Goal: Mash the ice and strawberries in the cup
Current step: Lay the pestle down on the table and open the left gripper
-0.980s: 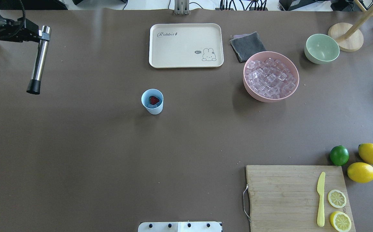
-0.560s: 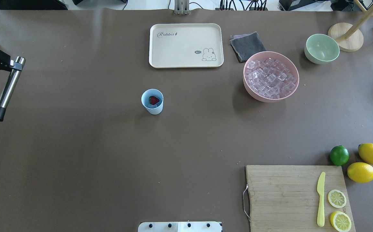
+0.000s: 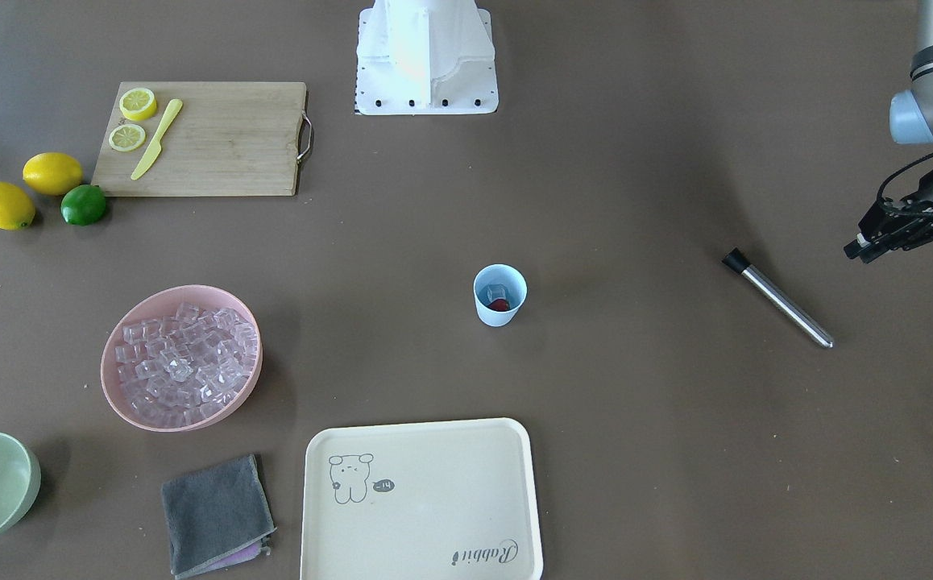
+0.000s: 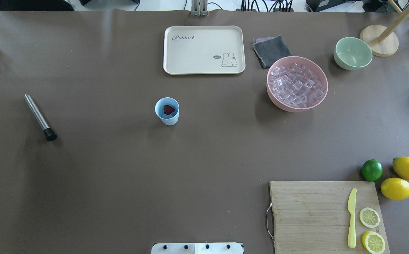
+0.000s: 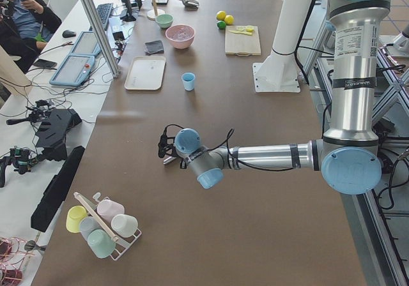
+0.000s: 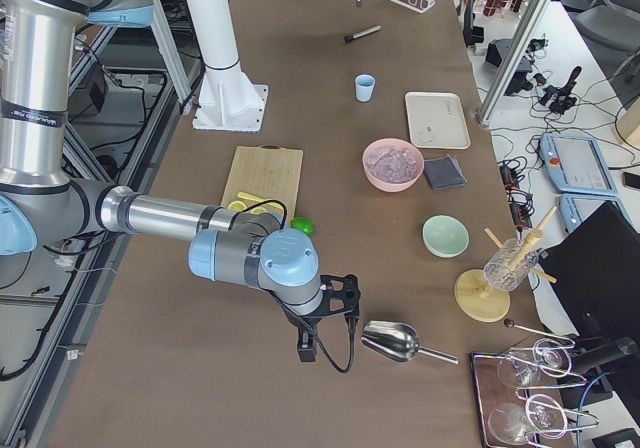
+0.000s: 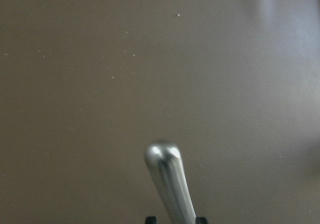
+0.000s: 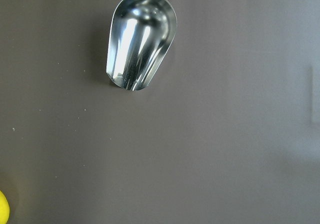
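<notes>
Left gripper (image 3: 857, 250) hangs with jaws parted and empty, left of the muddler (image 4: 38, 116); the overhead view catches only its tip. Whether the right gripper (image 6: 306, 348) is open can't be told. Its wrist view shows a scoop (image 8: 140, 41) that the overhead view misses. The muddler lies diagonally, black end near-right. The cup (image 4: 167, 112) stands upright mid-table, holding the strawberry (image 4: 169, 109) and ice (image 3: 498, 290).

Two lemons (image 4: 408, 168), two lemon halves (image 4: 369, 217), one lime (image 4: 372, 170), two bowls (image 4: 285, 107), several cups (image 4: 169, 120), one strawberry (image 4: 169, 109), one tray (image 4: 197, 49), board (image 4: 307, 211), knife (image 4: 351, 218), cloth (image 4: 272, 51), muddler (image 4: 38, 116), scoop (image 8: 140, 41); ice cubes (image 4: 296, 86) too many to count.
</notes>
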`<state>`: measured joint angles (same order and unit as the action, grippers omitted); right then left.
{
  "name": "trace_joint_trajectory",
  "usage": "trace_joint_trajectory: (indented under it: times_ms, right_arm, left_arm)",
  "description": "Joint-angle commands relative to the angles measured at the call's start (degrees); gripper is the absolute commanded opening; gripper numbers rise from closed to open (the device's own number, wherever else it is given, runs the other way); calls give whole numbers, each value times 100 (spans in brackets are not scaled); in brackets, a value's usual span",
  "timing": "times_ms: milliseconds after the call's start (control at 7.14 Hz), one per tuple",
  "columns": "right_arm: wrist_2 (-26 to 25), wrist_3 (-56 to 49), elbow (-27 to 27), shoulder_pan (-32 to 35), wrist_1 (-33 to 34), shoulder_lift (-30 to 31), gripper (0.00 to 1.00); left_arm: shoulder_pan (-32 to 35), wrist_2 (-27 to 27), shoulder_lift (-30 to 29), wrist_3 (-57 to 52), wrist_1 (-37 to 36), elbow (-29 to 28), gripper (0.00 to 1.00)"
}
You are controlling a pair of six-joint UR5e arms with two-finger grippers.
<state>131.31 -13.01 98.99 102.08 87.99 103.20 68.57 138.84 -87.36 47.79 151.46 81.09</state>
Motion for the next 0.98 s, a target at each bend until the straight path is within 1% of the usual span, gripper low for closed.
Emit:
trace_joint_trajectory:
  times_ms: [0, 140, 280, 420, 560, 840]
  right_arm:
    - [-9, -9, 6, 22, -2, 33, 99]
    - [-9, 0, -3, 23, -2, 33, 99]
    - [-9, 0, -3, 23, -2, 33, 99]
    - [0, 0, 15, 23, 7, 33, 99]
    - [-9, 0, 6, 23, -2, 24, 99]
    - [-9, 9, 6, 22, -2, 7, 99]
  left_arm:
    - [-204, -349, -122, 2, 94, -137, 46]
    - [-204, -357, -315, 54, 76, -146, 74]
    - [-204, -323, -491, 125, -194, -120, 78]
    - [-204, -331, -501, 117, -275, -111, 80]
    - [-195, -331, -431, 82, -267, -94, 99]
    - [-178, -323, -413, -137, -423, -85, 99]
